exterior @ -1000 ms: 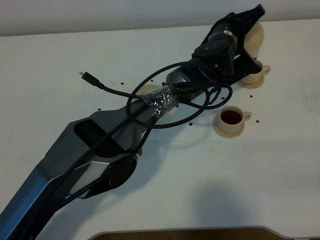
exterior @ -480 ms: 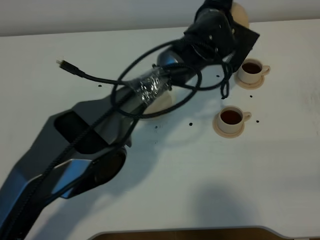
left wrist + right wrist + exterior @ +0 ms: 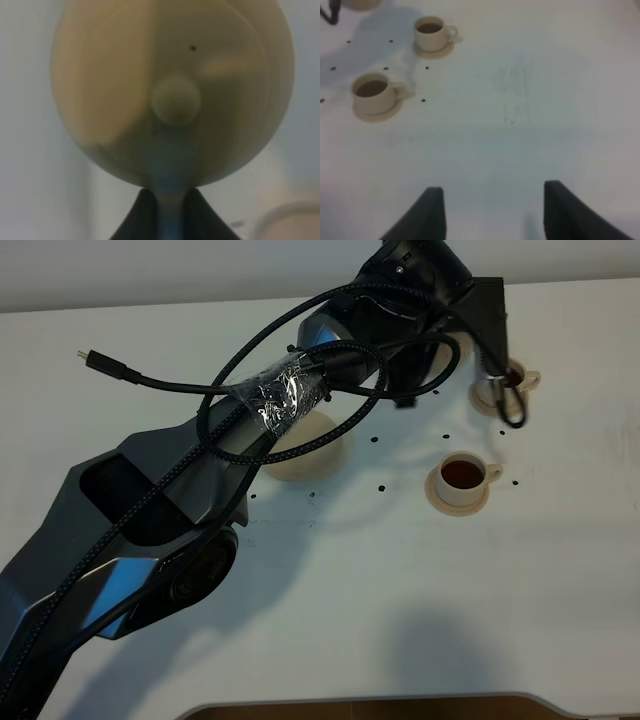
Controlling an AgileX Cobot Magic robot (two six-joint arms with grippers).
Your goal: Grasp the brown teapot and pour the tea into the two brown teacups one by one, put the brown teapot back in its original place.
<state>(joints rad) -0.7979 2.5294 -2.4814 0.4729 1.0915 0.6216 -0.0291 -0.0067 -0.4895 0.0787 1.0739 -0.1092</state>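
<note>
Looking across the white table toward its far edge, we see our left arm stretched diagonally over the big saucer, its gripper clamped on the teapot by that edge; which way the spout points we cannot tell. Both cups sit dark-filled on saucers at right, handles pointing right, while our right gripper hangs apart, empty.

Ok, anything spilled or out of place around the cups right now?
Nothing looks spilled. Both teacups, far and near, sit upright on their saucers with dark tea inside. Small dark specks dot the table; I can't tell whether they are drips. A loose cable hangs clear of the far cup.
</note>
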